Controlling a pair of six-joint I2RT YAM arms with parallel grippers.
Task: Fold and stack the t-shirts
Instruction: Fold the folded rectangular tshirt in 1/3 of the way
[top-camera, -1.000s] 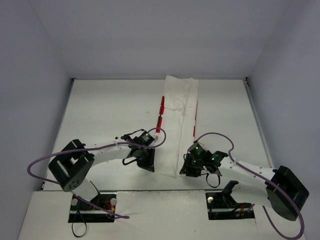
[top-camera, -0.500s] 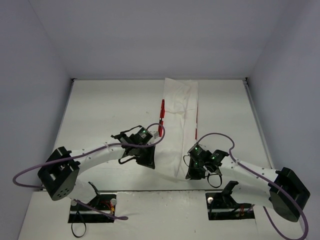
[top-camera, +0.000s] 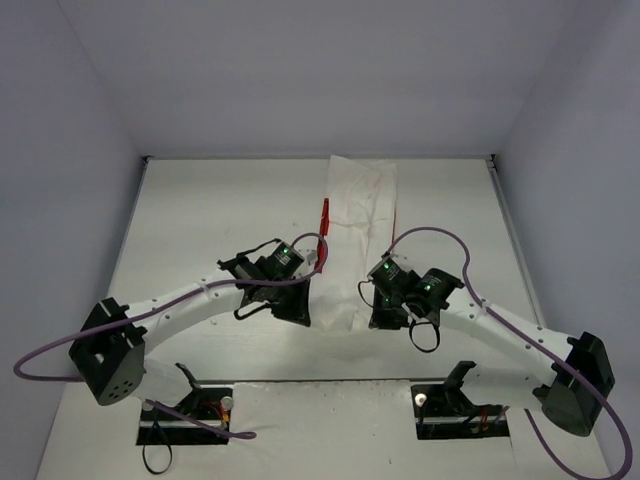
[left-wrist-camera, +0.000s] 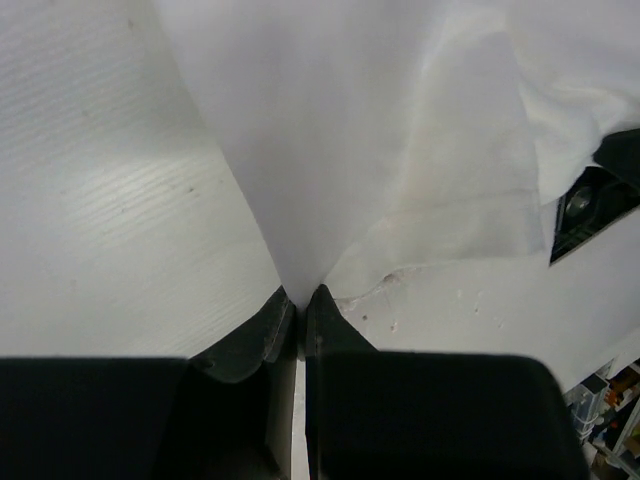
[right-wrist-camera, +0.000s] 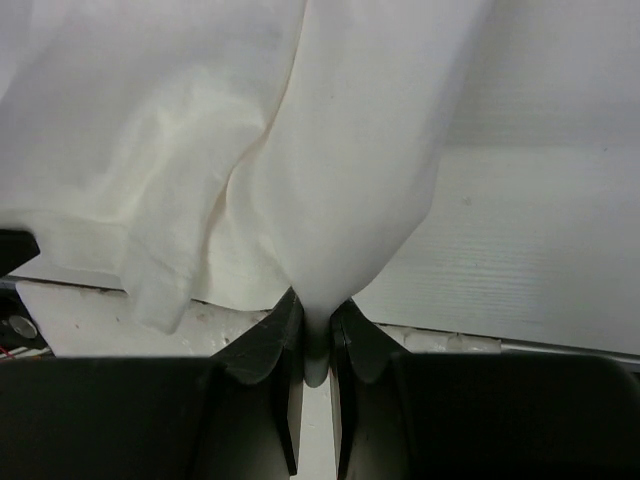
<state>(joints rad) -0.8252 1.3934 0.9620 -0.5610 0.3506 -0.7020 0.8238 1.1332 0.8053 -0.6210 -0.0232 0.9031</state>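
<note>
A white t-shirt lies as a long narrow strip from the back wall toward the arms, with slivers of its red print showing along the left edge. Its near end is lifted off the table. My left gripper is shut on the near left corner of the t-shirt, the cloth pinched between its fingertips. My right gripper is shut on the near right corner of the t-shirt, with a bunch of cloth squeezed between its fingertips.
The white table is walled by pale panels on the left, back and right. Purple cables loop off both arms. The table's near edge runs just in front of the two grippers, with the arm bases below it.
Both grippers have moved up, carrying the t-shirt's near end. The right gripper has closed on the cloth. The strip looks shorter.
</note>
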